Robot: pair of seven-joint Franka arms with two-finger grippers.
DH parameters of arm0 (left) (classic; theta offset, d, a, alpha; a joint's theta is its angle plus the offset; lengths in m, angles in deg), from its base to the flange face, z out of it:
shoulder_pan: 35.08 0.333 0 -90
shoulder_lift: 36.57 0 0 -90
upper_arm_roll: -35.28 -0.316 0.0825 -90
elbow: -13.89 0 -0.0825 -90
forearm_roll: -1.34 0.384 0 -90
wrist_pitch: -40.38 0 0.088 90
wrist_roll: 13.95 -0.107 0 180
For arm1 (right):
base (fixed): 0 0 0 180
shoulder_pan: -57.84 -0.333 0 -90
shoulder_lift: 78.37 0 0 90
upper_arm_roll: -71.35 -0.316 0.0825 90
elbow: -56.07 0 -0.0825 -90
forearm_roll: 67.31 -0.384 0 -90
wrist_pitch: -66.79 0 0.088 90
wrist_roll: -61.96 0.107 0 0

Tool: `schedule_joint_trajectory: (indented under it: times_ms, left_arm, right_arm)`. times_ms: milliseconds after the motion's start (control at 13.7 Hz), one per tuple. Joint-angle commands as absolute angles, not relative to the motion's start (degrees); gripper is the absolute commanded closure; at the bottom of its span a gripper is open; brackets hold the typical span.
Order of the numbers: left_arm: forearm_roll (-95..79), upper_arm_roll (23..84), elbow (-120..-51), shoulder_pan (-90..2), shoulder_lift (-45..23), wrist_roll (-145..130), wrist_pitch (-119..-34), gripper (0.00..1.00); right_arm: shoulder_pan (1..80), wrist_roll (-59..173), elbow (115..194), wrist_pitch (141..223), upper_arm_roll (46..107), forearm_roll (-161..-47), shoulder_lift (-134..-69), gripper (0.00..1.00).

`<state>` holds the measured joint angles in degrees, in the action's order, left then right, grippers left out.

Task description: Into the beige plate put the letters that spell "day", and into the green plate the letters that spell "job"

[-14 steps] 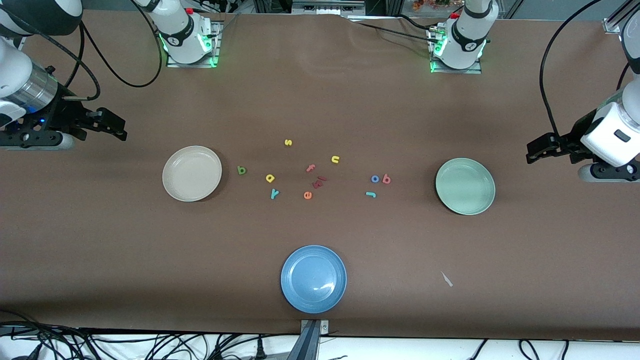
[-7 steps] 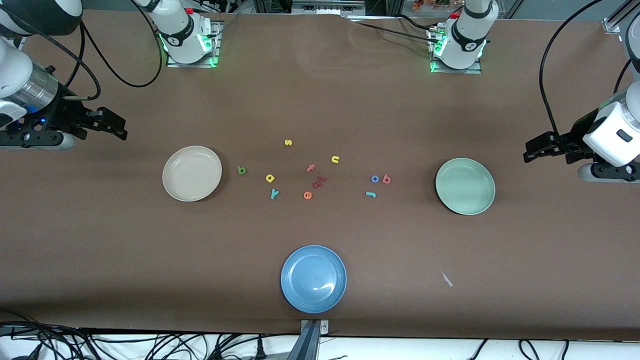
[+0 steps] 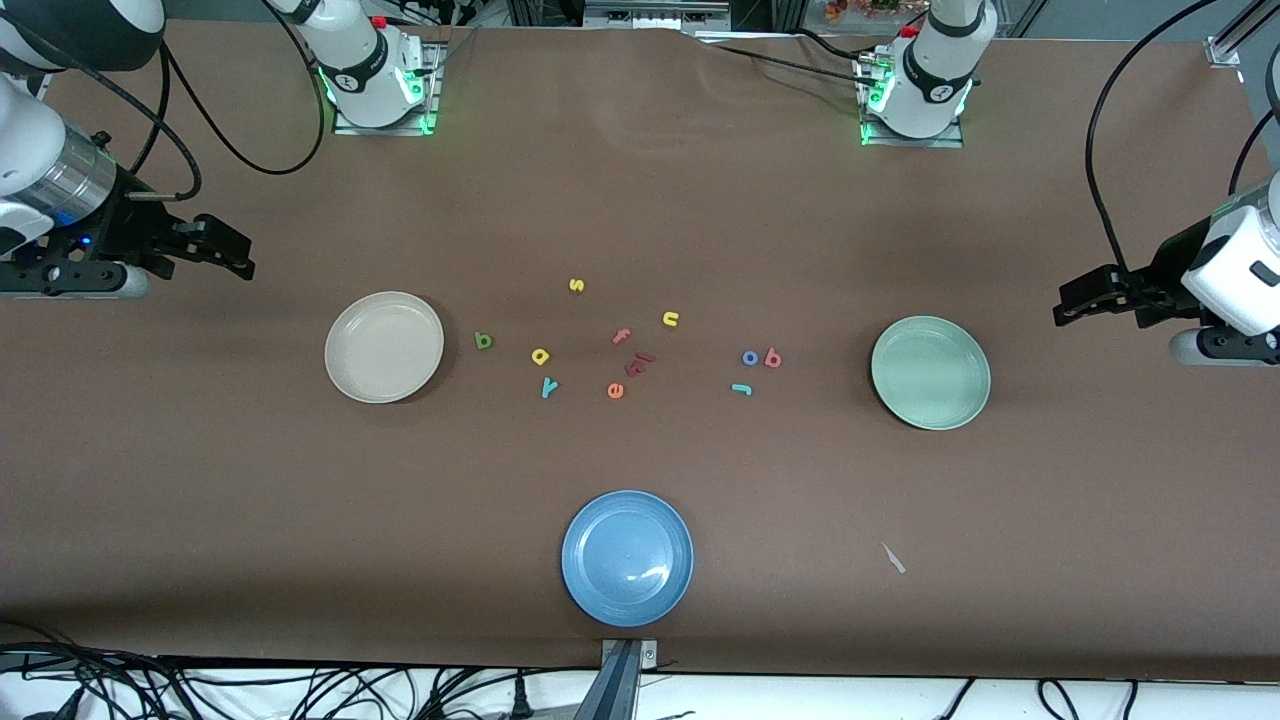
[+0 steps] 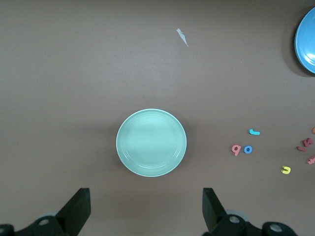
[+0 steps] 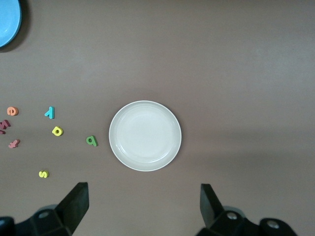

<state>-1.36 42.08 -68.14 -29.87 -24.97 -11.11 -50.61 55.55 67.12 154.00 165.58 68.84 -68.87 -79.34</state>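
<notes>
The empty beige plate lies toward the right arm's end of the table. Beside it are the dark green d, yellow a and teal y. The empty green plate lies toward the left arm's end, with the teal j, blue o and red-pink b beside it. My right gripper and left gripper hang open and empty over bare table at their own ends.
A blue plate sits near the front edge. Spare letters lie mid-table: yellow s, yellow u, pink f, orange e and dark red pieces. A paper scrap lies nearer the front camera than the green plate.
The left arm's hand has stayed over its own end of the table. The right arm, plates and letters have not moved.
</notes>
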Motion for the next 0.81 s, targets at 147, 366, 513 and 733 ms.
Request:
schedule_joint_trajectory:
  times_ms: [147,366,513,733]
  left_arm:
    - [-2.9,41.9,-69.0,-29.5,-25.9,-12.4,-50.2,0.0]
    - [-2.9,41.9,-69.0,-29.5,-25.9,-12.4,-50.2,0.01]
    - [-2.9,41.9,-69.1,-29.5,-25.9,-12.5,-50.0,0.01]
    - [-2.8,41.9,-69.0,-29.5,-25.9,-12.7,-48.7,0.04]
  right_arm:
    - [56.3,66.4,153.5,164.6,68.1,-68.2,-79.2,0.0]
    - [56.3,66.4,153.4,164.7,68.1,-68.2,-79.2,0.0]
    - [56.3,66.4,153.4,164.6,68.1,-68.2,-79.2,0.0]
    - [56.3,66.6,153.4,164.6,68.0,-68.2,-79.2,0.0]
